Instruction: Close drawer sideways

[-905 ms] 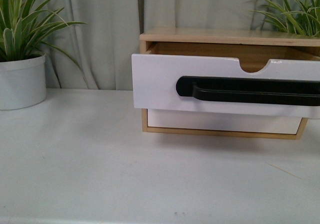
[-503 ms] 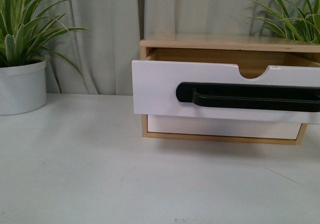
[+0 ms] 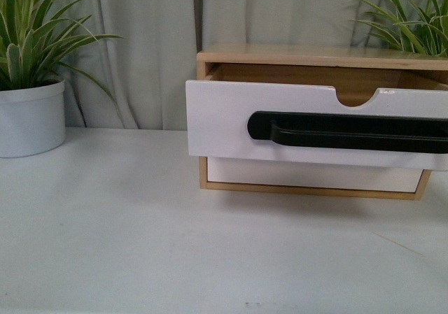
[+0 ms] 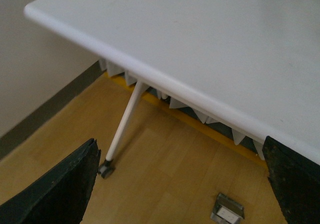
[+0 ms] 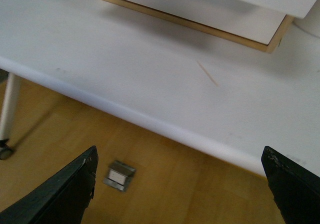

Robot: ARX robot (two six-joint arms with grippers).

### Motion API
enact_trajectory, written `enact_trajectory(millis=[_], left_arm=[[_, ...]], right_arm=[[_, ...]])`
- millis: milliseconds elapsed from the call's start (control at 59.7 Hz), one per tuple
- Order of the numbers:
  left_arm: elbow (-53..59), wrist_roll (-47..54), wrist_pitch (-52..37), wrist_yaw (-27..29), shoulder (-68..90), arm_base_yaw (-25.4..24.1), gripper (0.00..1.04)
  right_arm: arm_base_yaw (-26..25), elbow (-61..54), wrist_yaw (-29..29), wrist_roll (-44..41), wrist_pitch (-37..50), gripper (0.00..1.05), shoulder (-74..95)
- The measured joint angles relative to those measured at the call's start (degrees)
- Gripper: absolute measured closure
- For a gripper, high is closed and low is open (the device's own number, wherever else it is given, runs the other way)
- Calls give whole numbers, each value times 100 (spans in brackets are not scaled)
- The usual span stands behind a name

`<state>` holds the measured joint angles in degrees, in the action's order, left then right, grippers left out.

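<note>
The drawer (image 3: 224, 118) stands pulled out from the top slot of a small wood cabinet (image 3: 315, 54), its white front hanging well forward of the frame. A long black handle (image 3: 350, 132) runs across the front to the picture's right edge, and a half-round notch (image 3: 357, 97) cuts its top edge. Above the front a strip of the wood interior shows. What lies inside, if anything, cannot be told from this low angle. Below it sits a plain white front (image 3: 308, 175), flush in the frame.

The cabinet rests on a white surface (image 3: 140, 223). A white pot (image 3: 28, 115) with a striped leafy plant (image 3: 28, 34) stands well to the left. A second plant (image 3: 413, 17) shows behind the cabinet at right. A pale curtain (image 3: 140, 48) hangs behind.

Neither arm appears in the front view. The left hand (image 4: 180, 149) is spread wide and empty, off the surface's corner above a wood floor, near a white leg (image 4: 122, 129) on a caster. The right hand (image 5: 179, 154) is also spread wide and empty, just off the surface's near edge, facing the cabinet's base.
</note>
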<state>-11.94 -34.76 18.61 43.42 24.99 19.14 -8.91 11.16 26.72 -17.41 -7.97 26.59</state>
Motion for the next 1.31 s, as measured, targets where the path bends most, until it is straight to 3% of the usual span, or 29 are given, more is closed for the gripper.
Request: enact_trajectory(millis=[117,251,453,670,1307], left_arm=[[-527,-1152,-339,-188,855,341,6],[-1023,-1775,-909,-485,1880,682,6],[-2011,-2111,-1873,-885,3309,1274,6],[-3246,-2186,-2452,-1283,4813,1674,6],[-5346,-2026,-2721,-2105,7353,1104,6]], right_arm=[[-13,404,-114,-798,450,9,1016],[48,702,-343,-1884,1102,9,1801],[142,1128,-511,-3042,1954,9,2649],[267,1585,-595,-3493,2426,9,3429],[623,3305,-931,-3486,3438,9,6085]])
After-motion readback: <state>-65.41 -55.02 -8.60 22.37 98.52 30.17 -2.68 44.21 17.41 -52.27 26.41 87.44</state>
